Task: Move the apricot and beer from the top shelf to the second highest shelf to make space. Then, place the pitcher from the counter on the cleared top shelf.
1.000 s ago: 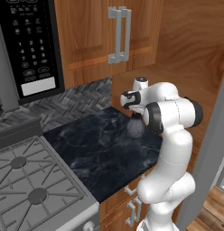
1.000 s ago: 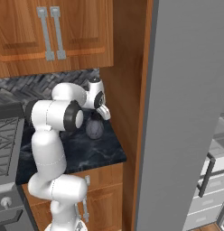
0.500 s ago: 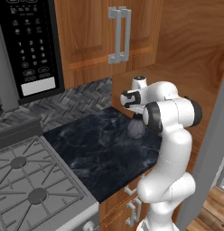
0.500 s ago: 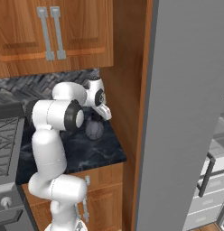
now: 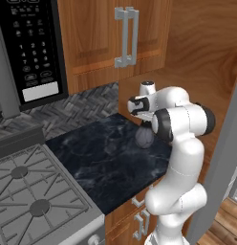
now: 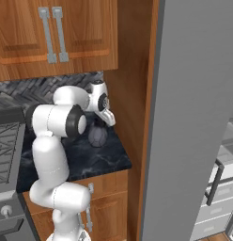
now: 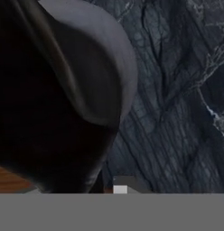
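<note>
Centre right of the left base view: the white arm bends over the counter [image 5: 101, 158], its gripper [image 5: 143, 123] pointing down onto the pitcher [image 5: 144, 137], which stands on the dark marbled stone near the back right corner, close to the wooden side panel [image 5: 197, 62]. Gripper tips are hidden behind the wrist and the pitcher's top, so jaw width can't be read from here. Grey gas stove [image 5: 34, 201] at lower left, microwave [image 5: 29, 48] at upper left, wooden wall cabinet [image 5: 111, 33] with paired metal handles [image 5: 126, 36] at top centre.

Centre left of the right base view: same arm seen from the other side, gripper [image 6: 103, 123] lowered to the pitcher's [image 6: 97, 135] rim; the smoky-grey round body sits on the counter [image 6: 104, 155] just left of the wooden panel. Tall grey fridge door [image 6: 193, 117] takes the right half. Jaws look narrow, seemingly on the rim, contact too small to confirm.

Upper left of the hand view: the pitcher's [image 7: 100, 67] grey belly and dark interior sit very close to the lens, marbled counter [image 7: 177, 99] to the right. Fingertips blurred at bottom centre; looks pinched on the pitcher wall.
</note>
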You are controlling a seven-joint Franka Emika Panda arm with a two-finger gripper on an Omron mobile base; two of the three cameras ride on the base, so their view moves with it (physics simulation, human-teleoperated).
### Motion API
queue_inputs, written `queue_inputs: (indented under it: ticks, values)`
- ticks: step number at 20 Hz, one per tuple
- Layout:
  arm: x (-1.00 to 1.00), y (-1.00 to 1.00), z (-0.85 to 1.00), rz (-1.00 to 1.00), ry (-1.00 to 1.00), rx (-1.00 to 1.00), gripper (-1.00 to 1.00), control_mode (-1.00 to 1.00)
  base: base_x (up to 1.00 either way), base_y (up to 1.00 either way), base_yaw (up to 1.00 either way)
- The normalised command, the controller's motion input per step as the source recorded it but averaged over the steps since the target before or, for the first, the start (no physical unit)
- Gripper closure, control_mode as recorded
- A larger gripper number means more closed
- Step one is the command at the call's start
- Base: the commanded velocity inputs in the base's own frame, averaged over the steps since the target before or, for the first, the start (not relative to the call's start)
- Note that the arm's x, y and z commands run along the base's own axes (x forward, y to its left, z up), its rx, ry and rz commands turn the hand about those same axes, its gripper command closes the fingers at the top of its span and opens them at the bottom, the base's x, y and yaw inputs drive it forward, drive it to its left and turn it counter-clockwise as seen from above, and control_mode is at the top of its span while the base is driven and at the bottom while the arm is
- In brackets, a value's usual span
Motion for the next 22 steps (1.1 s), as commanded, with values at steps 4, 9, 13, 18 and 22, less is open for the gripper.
queue_inputs:
  ticks: [4, 9, 13, 18, 22]
  values:
    - [-0.54, 0.19, 0.00, 0.06, 0.00, 0.00, 1.00, -1.00, 0.00, 0.00, 0.00]
    - [-0.58, 0.27, 0.03, 0.01, 0.00, 0.00, 1.00, -1.00, 0.00, 0.00, 0.00]
    - [-0.77, 0.16, 0.26, -0.03, 0.00, 0.00, 1.00, -1.00, 0.00, 0.00, 0.00]
    - [-0.90, 0.05, 0.52, -0.17, -0.02, 0.00, 1.00, -1.00, 0.00, 0.00, 0.00]
    - [-0.95, 0.03, 0.55, -0.25, -0.06, 0.00, 1.00, -1.00, 0.00, 0.00, 0.00]
